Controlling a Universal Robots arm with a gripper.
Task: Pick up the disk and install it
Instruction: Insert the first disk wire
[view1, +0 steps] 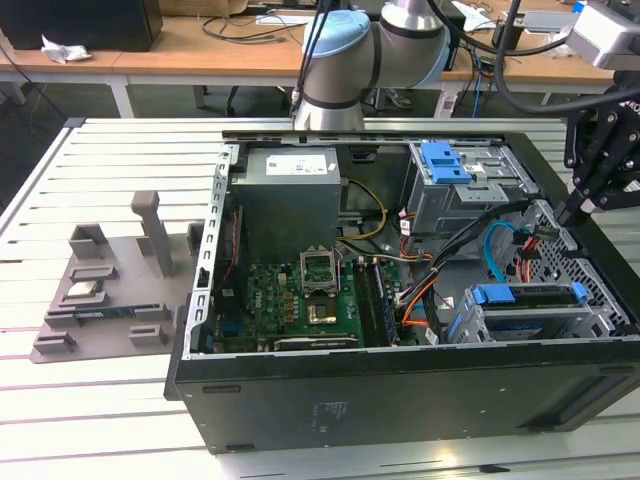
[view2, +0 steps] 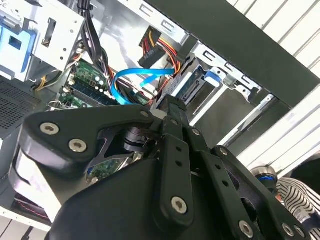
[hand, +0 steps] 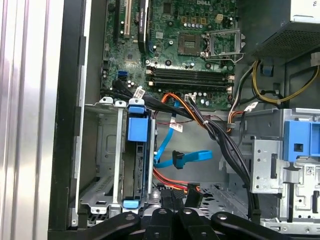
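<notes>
Item: disk, seated in case bay, 4 o'clock. Likely rigid, weighty, shock-sensitive; you'd take it by its long edges. Pincer, 3 o'clock: closed, apparently empty.

You're looking straight down into the open case: the disk stands edge-on in its blue bracket inside the drive cage, beside the black case wall. Just next to it a blue data cable loops loose over orange wires, with the green motherboard beyond. The gripper hangs near the cage's end.
</notes>
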